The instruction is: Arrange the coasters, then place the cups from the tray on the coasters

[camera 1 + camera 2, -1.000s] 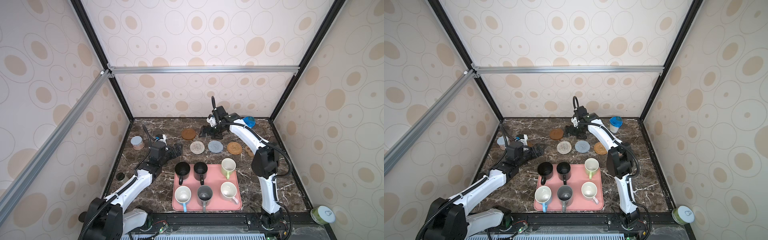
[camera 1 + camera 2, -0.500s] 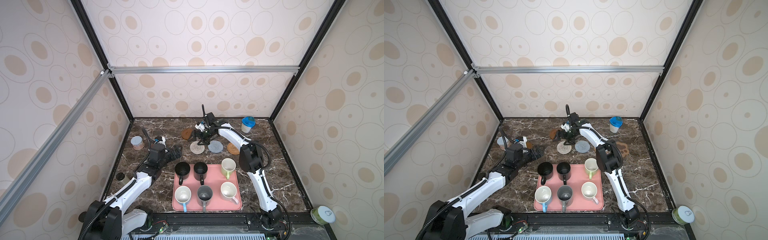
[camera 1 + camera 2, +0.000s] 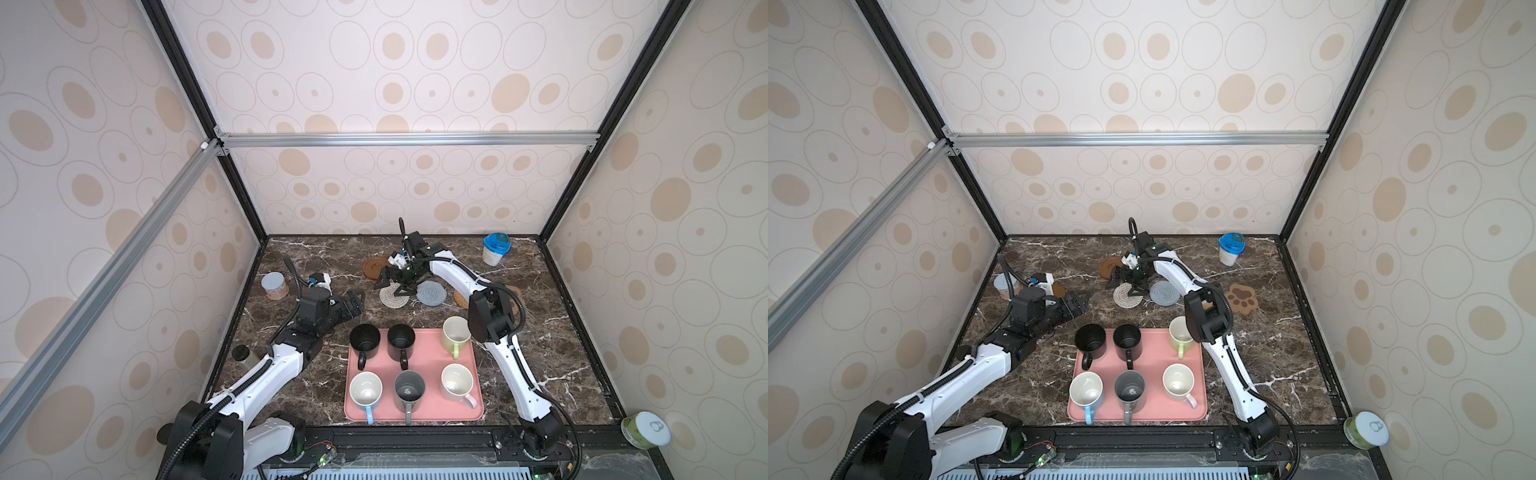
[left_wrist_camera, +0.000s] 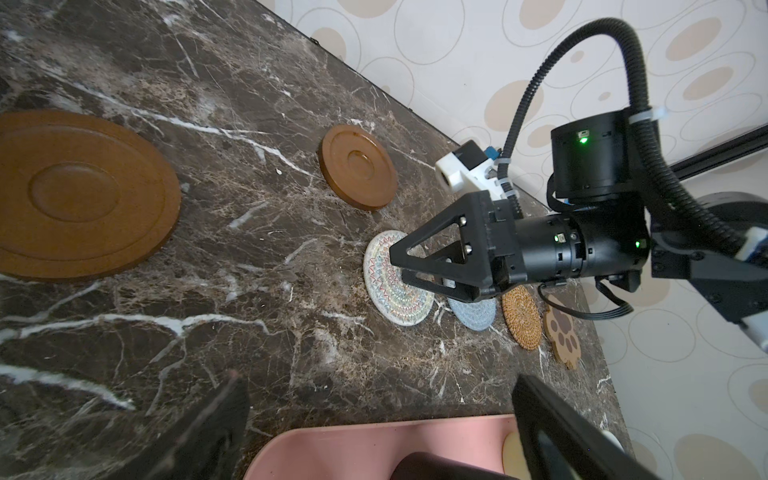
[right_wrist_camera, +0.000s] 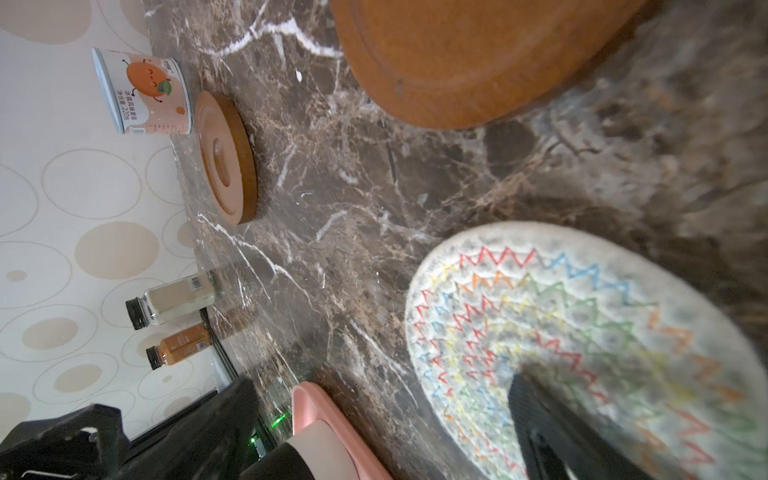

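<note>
Six cups (image 3: 409, 390) stand on the tray (image 3: 428, 357): stiff, weighty, best gripped across a rim wall. Beside the tray's far left corner the left gripper (image 3: 357, 302) holds its fingers wide, empty. Beyond the tray, the right gripper (image 3: 390, 286) spreads wide over the whitish woven coaster (image 3: 388, 301), perhaps touching it; light, floppy, pinch its edge.

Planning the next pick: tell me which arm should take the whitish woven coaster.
Right. The right gripper hangs open directly over the whitish woven coaster, one finger over its weave in the right wrist view. The left gripper is open too, but sits apart, off to the left.
</note>
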Available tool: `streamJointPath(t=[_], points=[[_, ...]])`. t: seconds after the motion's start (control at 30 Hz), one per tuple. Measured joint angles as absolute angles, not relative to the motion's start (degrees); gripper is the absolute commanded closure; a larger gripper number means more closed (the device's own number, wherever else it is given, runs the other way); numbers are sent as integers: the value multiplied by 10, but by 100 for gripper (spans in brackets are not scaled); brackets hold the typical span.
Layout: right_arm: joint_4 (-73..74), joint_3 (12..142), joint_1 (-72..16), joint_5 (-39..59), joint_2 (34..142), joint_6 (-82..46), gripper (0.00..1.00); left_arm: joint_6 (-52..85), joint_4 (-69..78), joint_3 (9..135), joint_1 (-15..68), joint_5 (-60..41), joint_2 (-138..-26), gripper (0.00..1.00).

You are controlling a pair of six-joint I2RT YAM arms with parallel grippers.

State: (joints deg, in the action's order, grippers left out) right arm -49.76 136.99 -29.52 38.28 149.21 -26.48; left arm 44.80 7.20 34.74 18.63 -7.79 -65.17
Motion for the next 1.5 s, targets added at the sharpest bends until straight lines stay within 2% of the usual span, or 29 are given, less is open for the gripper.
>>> streamJointPath(t=[0.37,0.63,0.9,1.5], points=[[-521,1386,-291,289,1492,-252,1,452,72,345,186,-74,-641,0],[-497,1390,-255,252,1493,-272,1,454,72,342,186,-76,-639,0],[-456,1427,-221,259,1520,-311,1,457,72,342,186,-76,-639,0],[-360,1435,-218,301,1545,-388,2,462,72,342,186,-83,-639,0]])
